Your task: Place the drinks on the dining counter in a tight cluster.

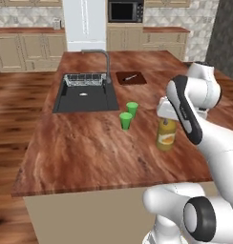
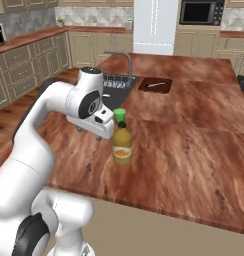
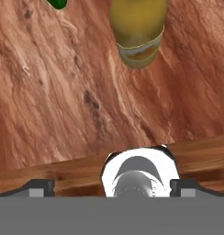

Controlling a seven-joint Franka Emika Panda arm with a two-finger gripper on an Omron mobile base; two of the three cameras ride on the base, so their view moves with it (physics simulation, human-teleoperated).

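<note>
One of the drinks, a tall amber-yellow bottle [image 1: 166, 136] [image 2: 122, 146] with a dark cap, stands upright on the reddish-brown dining counter [image 1: 85, 143] [image 2: 189, 150] near its front edge. My gripper [image 2: 92, 133] [image 3: 113, 186] hangs just beside the bottle and a little above the counter top, partly hidden behind my forearm in the left base view. Its fingertips [image 3: 40, 187] are spread wide, so it is open with nothing between them. In the hand view the bottle [image 3: 137, 32] lies ahead at the top, apart from the fingers.
Two small green cups [image 1: 132, 108] [image 1: 125, 120] stand close behind the bottle; one shows in the right base view [image 2: 119, 114]. Further back are the dark sink [image 1: 85, 97] with its faucet [image 1: 107, 64] and a dark board [image 1: 131, 77]. The counter's front edge [image 3: 63, 172] is just below the hand.
</note>
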